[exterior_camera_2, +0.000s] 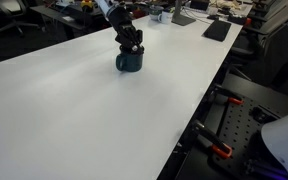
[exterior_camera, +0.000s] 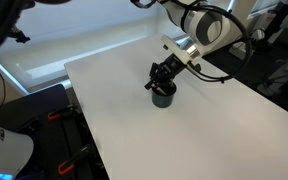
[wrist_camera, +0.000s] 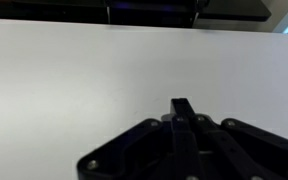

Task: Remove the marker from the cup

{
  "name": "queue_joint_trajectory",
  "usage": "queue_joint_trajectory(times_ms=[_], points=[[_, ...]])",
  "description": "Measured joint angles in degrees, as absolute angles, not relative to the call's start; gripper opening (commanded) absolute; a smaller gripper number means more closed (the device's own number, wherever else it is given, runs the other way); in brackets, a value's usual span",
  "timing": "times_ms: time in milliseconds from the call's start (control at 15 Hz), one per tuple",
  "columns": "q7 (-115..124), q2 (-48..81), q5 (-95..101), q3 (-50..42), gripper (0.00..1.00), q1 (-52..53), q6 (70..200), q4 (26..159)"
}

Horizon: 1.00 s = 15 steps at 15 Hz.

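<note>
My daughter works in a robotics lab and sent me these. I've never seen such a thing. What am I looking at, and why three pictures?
This is one robot arm with jaws at its tip. Two pictures come from cameras standing outside the robot, looking at the same white table from different places. The third comes from a camera on the wrist: the black shapes at its lower edge are the jaws, with bare table beyond. On the table stands one small dark teal cup, seen in both exterior views. The jaws hang over its mouth. The job is to lift a marker out, but no marker shows in any picture. The jaws hide the cup's inside, so I cannot tell whether they grip anything.
</note>
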State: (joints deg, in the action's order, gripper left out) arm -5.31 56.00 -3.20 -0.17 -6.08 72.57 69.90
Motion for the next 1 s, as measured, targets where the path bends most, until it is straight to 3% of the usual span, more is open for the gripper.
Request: queue_joint_trajectory(times_ms=[533, 600, 667, 867, 933, 1000], points=[[-5.3, 46.6, 3.0, -0.1, 0.0, -2.2, 80.6, 76.7], [-5.3, 44.4, 3.7, -0.1, 0.26, -1.4, 81.5, 78.5], [-5.2, 42.5, 4.2, -0.1, 0.03, -0.8, 81.7, 80.1], [-5.2, 41.9, 4.2, 0.0, 0.24, -0.4, 81.7, 80.5], [-5.2, 42.3, 4.2, -0.1, 0.51, -0.6, 81.7, 80.4], [-5.2, 42.6, 4.2, -0.1, 0.51, -0.8, 81.7, 80.4]])
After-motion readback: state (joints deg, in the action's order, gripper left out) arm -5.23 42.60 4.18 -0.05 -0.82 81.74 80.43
